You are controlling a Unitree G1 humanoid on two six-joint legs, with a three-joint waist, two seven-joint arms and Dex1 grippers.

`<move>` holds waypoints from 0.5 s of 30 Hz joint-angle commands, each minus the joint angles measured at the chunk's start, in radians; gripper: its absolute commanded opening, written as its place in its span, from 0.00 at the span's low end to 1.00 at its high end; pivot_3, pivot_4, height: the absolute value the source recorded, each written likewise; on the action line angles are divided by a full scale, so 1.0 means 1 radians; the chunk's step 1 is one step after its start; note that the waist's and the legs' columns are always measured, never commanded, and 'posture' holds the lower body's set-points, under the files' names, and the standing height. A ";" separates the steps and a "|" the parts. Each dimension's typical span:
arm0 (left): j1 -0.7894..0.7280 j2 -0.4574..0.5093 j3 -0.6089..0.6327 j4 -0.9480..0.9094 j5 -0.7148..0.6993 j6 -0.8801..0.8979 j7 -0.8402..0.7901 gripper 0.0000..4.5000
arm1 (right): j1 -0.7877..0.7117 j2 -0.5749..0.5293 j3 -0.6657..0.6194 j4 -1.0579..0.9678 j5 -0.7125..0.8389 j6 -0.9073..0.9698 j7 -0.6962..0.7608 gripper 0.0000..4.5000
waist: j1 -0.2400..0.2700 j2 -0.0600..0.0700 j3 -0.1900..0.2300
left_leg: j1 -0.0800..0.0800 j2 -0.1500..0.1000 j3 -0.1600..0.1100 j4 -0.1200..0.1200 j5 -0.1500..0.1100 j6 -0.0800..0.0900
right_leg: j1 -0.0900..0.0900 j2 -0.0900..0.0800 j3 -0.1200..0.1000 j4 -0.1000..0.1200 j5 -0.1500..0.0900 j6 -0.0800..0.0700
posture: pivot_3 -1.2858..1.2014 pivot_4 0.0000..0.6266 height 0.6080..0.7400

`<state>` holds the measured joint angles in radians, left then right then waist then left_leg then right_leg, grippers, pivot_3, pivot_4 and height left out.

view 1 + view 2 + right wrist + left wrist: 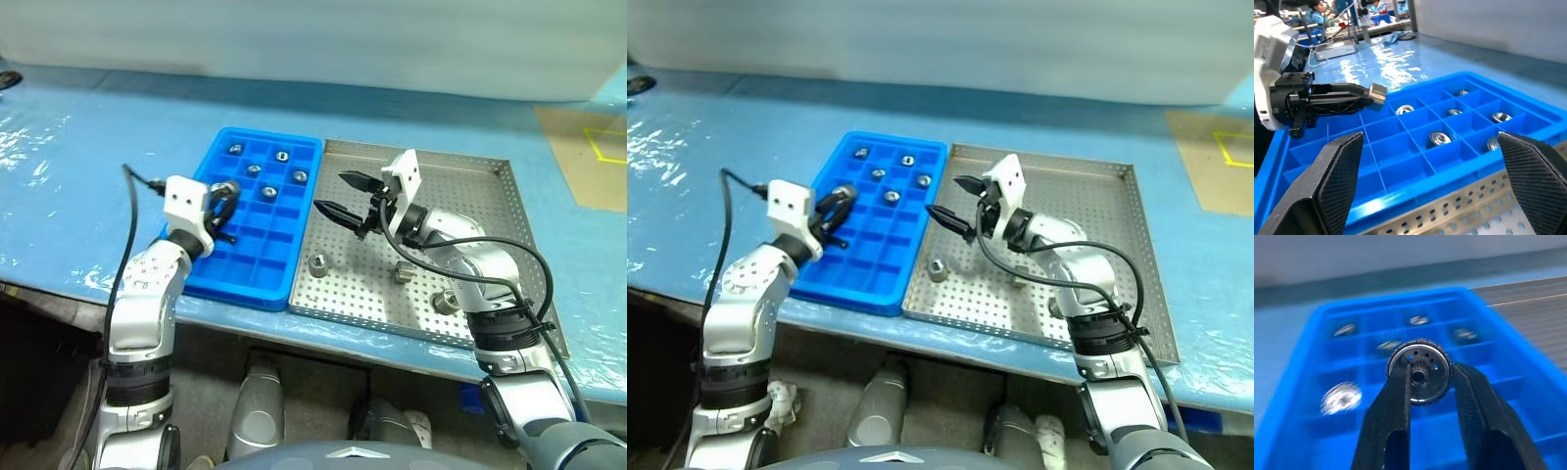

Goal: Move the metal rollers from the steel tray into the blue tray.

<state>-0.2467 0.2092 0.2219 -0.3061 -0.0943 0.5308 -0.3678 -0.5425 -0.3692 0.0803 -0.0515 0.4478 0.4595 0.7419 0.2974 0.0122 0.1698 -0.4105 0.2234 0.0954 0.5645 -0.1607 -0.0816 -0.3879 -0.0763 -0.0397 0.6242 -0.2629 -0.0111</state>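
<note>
The left end effector [227,201] is clamped on one metal roller [1420,371] above the blue tray [257,279], which holds six more. The right end effector [345,196], fingers spread wide, hovers over the steel tray [490,196] beside the blue tray; three rollers [317,263] lie there.

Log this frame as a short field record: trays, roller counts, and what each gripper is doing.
blue tray: left of the steel tray, edges side by side
steel tray: three rollers on its floor
rollers in blue tray: six, in far compartments, e.g.
left gripper: shut on a roller, over the blue tray's left part
right gripper: open, empty, above the steel tray's left edge, pointing toward the blue tray
</note>
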 commanded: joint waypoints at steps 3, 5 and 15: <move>0.081 -0.006 0.025 -0.087 0.007 0.052 0.113 0.20 | -0.028 -0.013 -0.015 0.017 -0.004 -0.026 0.048 1.00 | 0.036 0.000 0.000 | 0.000 0.000 0.000 0.000 0.000 0.000 | 0.000 0.000 0.000 0.000 0.000 0.000 | 0.74 0.24 1.00; 0.086 -0.013 0.032 -0.083 -0.009 0.075 0.138 0.20 | -0.028 -0.014 -0.019 0.022 -0.007 -0.026 0.054 1.00 | 0.056 0.000 0.000 | 0.000 0.000 0.000 0.000 0.000 0.000 | 0.000 0.000 0.001 0.000 0.000 0.000 | 0.74 0.24 1.00; 0.081 0.020 0.007 -0.060 -0.019 0.108 0.160 0.20 | -0.018 -0.027 -0.029 0.005 -0.010 -0.013 0.054 1.00 | 0.073 0.000 0.000 | 0.005 0.000 0.001 -0.001 0.001 -0.001 | 0.000 0.002 0.006 0.001 0.000 0.000 | 0.73 0.24 1.00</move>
<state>-0.1597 0.2132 0.2196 -0.3501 -0.1192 0.6336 -0.2323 -0.5464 -0.3902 0.0805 -0.0109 0.4305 0.4553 0.7914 0.3703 0.0125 0.1696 -0.4055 0.2234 0.0964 0.5636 -0.1601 -0.0827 -0.3882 -0.0738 -0.0334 0.6252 -0.2628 -0.0109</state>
